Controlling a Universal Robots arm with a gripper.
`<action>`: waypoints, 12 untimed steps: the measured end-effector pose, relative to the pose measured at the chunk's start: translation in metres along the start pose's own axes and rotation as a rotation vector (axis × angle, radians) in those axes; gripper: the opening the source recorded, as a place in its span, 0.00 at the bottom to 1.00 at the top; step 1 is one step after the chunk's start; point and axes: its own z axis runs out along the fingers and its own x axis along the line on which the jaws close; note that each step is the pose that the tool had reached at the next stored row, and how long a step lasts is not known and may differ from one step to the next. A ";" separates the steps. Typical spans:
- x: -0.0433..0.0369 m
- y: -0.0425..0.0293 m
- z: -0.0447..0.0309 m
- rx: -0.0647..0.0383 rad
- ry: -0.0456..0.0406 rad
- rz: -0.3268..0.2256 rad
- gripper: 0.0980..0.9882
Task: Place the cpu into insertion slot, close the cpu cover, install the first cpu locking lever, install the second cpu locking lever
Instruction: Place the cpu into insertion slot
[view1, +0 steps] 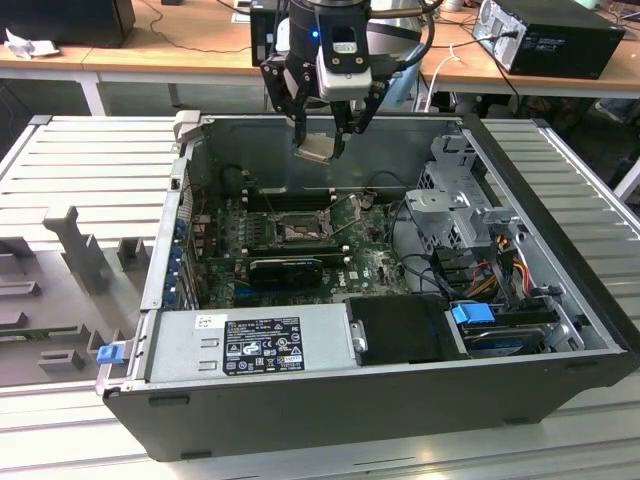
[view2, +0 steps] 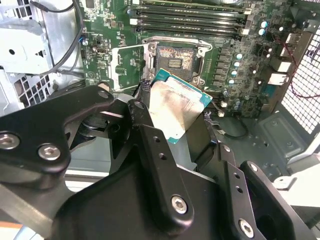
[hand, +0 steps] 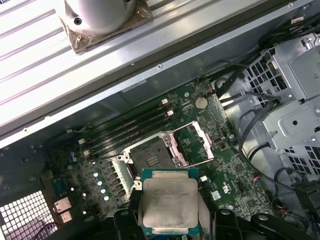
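You are gripping the cpu (view1: 316, 150) by two opposite edges between the black metal fingers of the gripper (view1: 318, 138), which are holding it. It is hanging in the air above the open computer case (view1: 560, 215), close to the case's far wall in the exterior view. In both wrist views the chip is showing a flat, dull silver-beige metal square with softly rounded corners, seated on a thin green rim, and it is tilting a little rather than sitting level.

Down on the green motherboard (view1: 372, 266), well apart from the chip, the insertion slot (hand: 150, 158) is lying bare: a dark square pocket with a fine grainy contact field, framed in bright metal. The cpu cover (hand: 193, 145), a thin silvery frame plate with a square opening, is standing swung up just beside the slot. Long black memory slots (view2: 190, 20) are running in parallel rows along the slot's other side.
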 end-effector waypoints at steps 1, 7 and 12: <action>0.0000 0.0000 0.0000 0.000 -0.0003 0.002 0.48; 0.0000 0.0000 0.0000 0.000 -0.0017 0.019 0.48; 0.0000 0.0000 0.0001 -0.001 -0.0048 0.054 0.48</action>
